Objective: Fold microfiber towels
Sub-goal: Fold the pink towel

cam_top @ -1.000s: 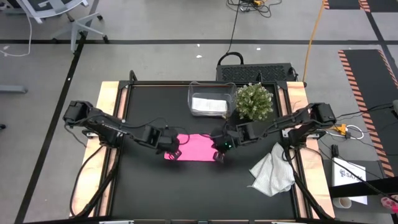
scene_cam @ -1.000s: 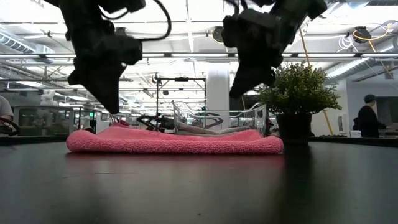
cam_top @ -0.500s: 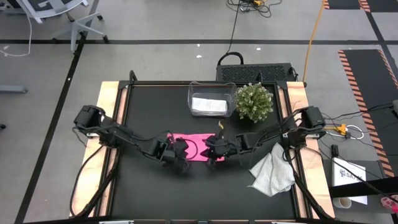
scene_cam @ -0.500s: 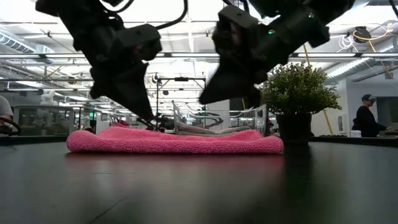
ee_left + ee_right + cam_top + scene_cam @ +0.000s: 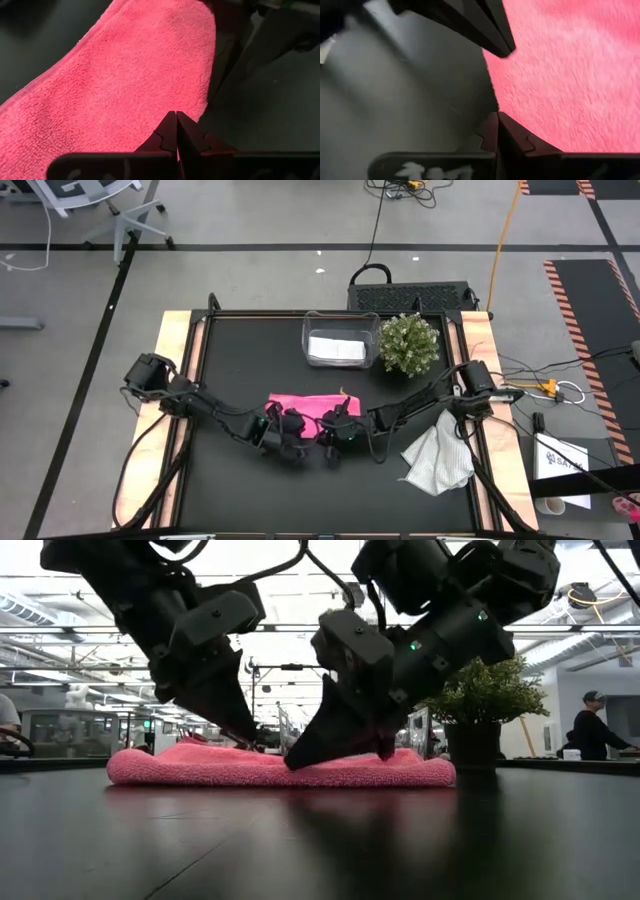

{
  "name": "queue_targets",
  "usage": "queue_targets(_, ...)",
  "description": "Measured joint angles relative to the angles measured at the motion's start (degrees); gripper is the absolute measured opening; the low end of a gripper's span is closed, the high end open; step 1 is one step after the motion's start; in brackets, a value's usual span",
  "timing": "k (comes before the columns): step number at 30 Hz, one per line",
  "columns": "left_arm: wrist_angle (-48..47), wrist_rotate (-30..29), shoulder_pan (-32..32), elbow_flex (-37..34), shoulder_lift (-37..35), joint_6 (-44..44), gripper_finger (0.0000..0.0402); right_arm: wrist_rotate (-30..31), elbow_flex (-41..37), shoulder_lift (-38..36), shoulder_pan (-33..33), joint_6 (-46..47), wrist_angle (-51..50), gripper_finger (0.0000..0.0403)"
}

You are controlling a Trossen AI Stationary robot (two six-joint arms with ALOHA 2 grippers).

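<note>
The bright pink towel [image 5: 305,401] lies folded into a flat strip on the black table, and also shows in the low view [image 5: 200,768]. My left gripper [image 5: 292,425] and my right gripper [image 5: 330,427] are both shut. They stand side by side over the towel's near long edge, slanting down toward it. One white towel [image 5: 438,458] lies crumpled at the near right. Another white towel [image 5: 336,349] lies folded in the clear bin. My left gripper's shut fingertips [image 5: 176,120] come down slanting from the near left onto the pink towel's top, just inside its near edge [image 5: 202,107]. The towel lies flat on the table. My right gripper's shut fingertips [image 5: 496,120] meet the pink towel's near edge [image 5: 492,95], slanting down from the near right. Whether they press on it, I cannot tell.
A clear plastic bin [image 5: 312,330] and a potted plant [image 5: 408,343] stand at the far middle of the table. People show in the room behind, at the low view's left edge [image 5: 8,725] and right edge [image 5: 590,730].
Both grippers have come down from well above the pink towel and moved toward each other and toward the table's near edge, tipping so that their fingers slant down onto the towel's near edge. The towel lies as before.
</note>
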Motion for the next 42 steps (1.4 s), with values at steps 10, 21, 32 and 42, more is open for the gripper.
queue_targets(10,9.0,-3.4,-0.4,-1.1,1.4,2.4,0.0000,0.0,0.0,-1.1,-2.4,-3.4,0.9,0.0000)
queue_targets(21,27.4,-0.7,-0.6,-14.8,2.1,1.0,0.0000,0.0,0.0,-1.0,-2.5,-3.6,-0.9,0.0000)
queue_targets(32,35.3,0.0,-0.5,-21.0,2.1,-0.6,0.0000,0.8,0.0,1.0,-2.5,-3.7,-1.2,0.0000)
queue_targets(42,37.0,0.0,-0.5,-25.0,1.9,-3.6,0.0000,2.1,-1.9,3.8,-1.2,-0.3,-0.9,0.0000)
